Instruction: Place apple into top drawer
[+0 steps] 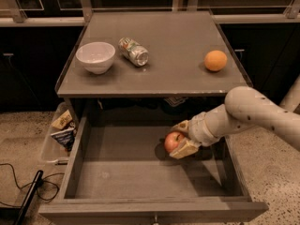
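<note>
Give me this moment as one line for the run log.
phase: placing | gripper: shut on apple, inside drawer, right side | drawer: open | release: not yet

No legible text, label or number anywhere

**Arm:** smooth off-white tubular arm (pixel 262 114) with a matt casing and a rounded bulge at the joint, narrowing toward the wrist. A second pale link (pixel 293 95) shows at the right edge.

**Wrist:** short off-white cuff (pixel 205 128) with faint ringed seams.

**Gripper:** two-finger gripper (pixel 178 138), located inside the wide grey wooden top drawer (pixel 140 177), right of centre. Its flat, wedge-shaped, tan-yellow fingers (pixel 186 148) are closed on the round red apple (pixel 172 142).
</note>
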`<state>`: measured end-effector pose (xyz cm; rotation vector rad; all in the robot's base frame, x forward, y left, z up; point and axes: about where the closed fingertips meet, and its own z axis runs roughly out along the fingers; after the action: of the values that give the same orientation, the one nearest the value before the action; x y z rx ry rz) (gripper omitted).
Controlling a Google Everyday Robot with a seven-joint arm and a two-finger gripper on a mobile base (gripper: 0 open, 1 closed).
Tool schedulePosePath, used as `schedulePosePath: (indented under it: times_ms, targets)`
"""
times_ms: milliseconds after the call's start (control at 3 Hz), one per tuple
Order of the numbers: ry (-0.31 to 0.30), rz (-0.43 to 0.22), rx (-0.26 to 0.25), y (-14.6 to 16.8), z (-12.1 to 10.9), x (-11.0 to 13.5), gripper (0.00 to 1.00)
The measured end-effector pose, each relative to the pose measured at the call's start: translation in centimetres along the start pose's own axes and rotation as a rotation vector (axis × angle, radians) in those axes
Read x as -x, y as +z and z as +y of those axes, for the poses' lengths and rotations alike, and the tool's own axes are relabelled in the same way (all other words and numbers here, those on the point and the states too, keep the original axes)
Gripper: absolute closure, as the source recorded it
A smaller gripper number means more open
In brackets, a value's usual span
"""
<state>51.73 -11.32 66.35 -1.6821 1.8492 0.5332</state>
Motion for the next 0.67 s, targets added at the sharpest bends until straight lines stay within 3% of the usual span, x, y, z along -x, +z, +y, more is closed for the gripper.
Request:
schedulePosePath:
  times_ms: [333,667]
  targets:
    - [0.038,-0.041,0.071,3.6,1.2,-0.5,1.0]
    - [0.061,-0.067,0.101,5.3,2.0,-0.6,1.0]
